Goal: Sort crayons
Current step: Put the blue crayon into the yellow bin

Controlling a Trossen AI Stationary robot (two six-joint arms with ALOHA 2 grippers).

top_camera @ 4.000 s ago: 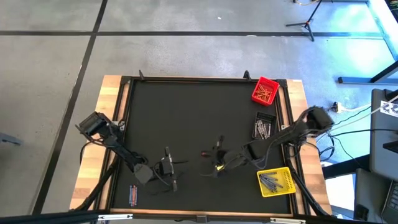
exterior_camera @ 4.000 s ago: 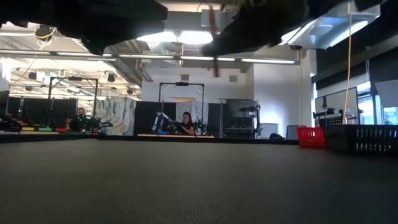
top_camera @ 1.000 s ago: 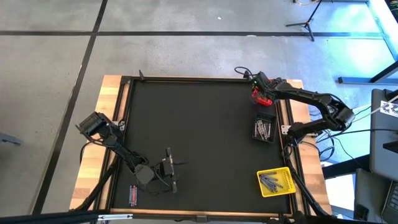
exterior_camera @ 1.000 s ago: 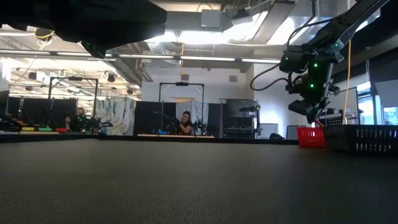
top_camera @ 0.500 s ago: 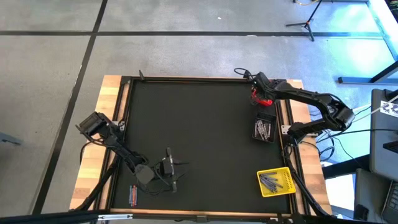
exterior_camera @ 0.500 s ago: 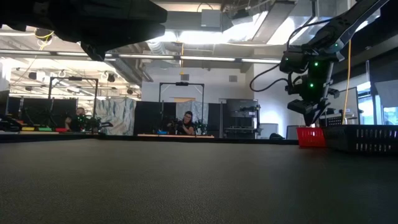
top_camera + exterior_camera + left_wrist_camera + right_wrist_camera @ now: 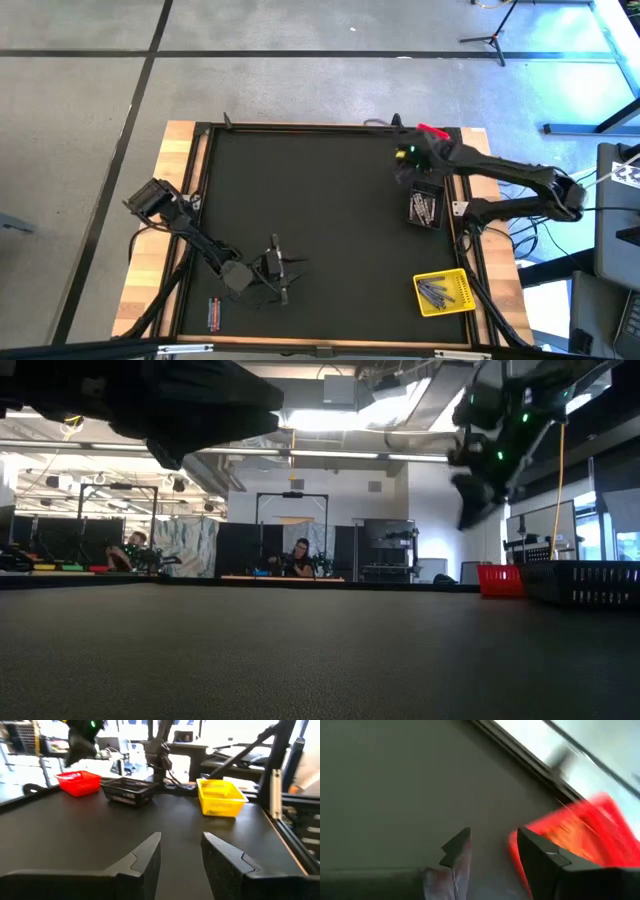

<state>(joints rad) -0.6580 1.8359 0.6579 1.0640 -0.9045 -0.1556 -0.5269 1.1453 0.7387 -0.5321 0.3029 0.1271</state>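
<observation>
From above, the black table mat (image 7: pixel 310 220) carries three small bins along its right side. The red bin (image 7: pixel 433 132) sits at the far right corner, mostly covered by the right arm; only a sliver of its rim shows. Just nearer stands a black mesh bin (image 7: pixel 424 207) with grey crayons (image 7: pixel 422 208) lying in it. At the near right corner the yellow bin (image 7: pixel 444 292) holds a cluster of blue-grey crayons (image 7: pixel 434 291). A few loose crayons (image 7: pixel 214 314), red and blue, lie together at the near left edge of the mat. The right gripper (image 7: pixel 405 160) hangs beside the red bin, and the left gripper (image 7: pixel 282 275) hovers over the near left part of the mat.

At table height, the red bin (image 7: pixel 501 580) and the black mesh bin (image 7: pixel 585 584) stand far off at the right; the right gripper (image 7: pixel 468 510) is raised well above them.

The left wrist camera shows the left gripper (image 7: pixel 181 851) spread apart, nothing between its fingers, with the red bin (image 7: pixel 79 782), black mesh bin (image 7: pixel 130 790) and yellow bin (image 7: pixel 220 796) lined up ahead.

The right wrist camera shows the right gripper (image 7: pixel 492 845) parted and empty above the mat, the red bin (image 7: pixel 580 837) blurred beside it with orange crayons inside.
</observation>
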